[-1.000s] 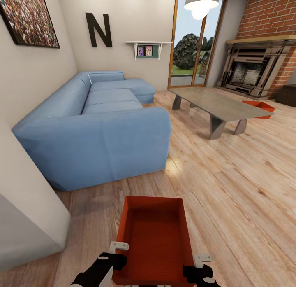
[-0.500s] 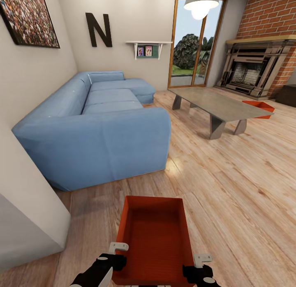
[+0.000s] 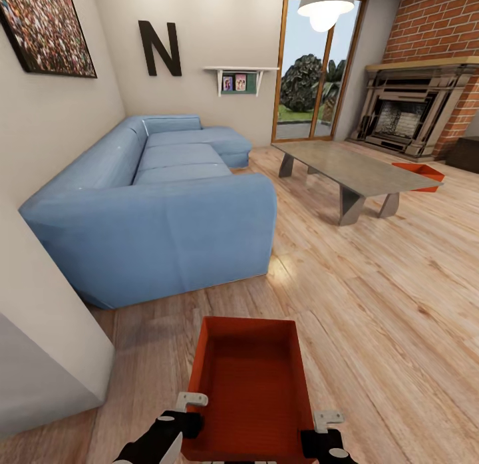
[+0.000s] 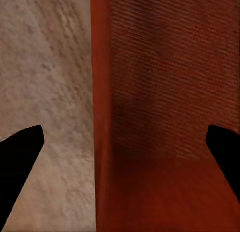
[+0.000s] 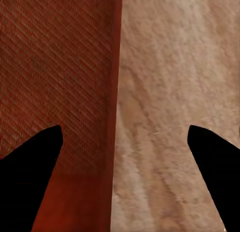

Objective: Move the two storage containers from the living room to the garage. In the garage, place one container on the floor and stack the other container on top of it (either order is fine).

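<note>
One orange-red storage container lies on the living room's wood-plank floor just in front of me. My left gripper is at its near left wall and my right gripper at its near right wall. In the left wrist view the left gripper is open, its dark fingers wide apart on either side of the container wall. The right gripper is open the same way across the other wall. The second storage container lies on the floor beyond the grey low table, at the far right.
A blue sectional sofa fills the left. The grey low table stands at middle right, with the brick fireplace and glass doors behind it. A white wall corner juts in at near left. A dark chest sits at the right edge.
</note>
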Tool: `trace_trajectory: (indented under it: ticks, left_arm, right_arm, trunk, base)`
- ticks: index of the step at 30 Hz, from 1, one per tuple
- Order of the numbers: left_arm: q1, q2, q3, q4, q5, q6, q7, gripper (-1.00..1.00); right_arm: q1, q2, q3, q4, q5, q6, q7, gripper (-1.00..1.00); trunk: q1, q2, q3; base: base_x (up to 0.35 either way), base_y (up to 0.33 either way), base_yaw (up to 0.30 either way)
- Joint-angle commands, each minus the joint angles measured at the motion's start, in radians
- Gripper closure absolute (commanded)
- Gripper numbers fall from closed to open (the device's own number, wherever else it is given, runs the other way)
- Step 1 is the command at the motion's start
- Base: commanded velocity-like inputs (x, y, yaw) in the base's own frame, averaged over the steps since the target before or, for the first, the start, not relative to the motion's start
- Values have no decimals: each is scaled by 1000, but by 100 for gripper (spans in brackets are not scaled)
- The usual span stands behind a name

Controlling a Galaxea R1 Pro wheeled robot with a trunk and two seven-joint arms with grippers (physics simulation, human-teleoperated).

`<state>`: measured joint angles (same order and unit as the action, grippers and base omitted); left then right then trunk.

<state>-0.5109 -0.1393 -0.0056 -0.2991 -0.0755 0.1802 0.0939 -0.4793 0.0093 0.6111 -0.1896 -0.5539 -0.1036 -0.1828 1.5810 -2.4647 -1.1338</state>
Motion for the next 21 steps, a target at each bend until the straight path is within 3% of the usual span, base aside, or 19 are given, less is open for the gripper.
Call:
trace_trajectory:
  ticks: [1,21]
  left_arm:
    - [0,0,-1,-2,-8,6,3,100]
    - [0,0,-2,-8,-7,5,3,100]
  right_arm:
    - [0,0,9,0,-10,-4,-4,100]
    - [-1,0,7,0,-9,-5,-5,100]
  trunk:
    - [0,0,-1]
    - [0,0,-1]
  base:
    - [0,0,0]
    - [0,0,0]
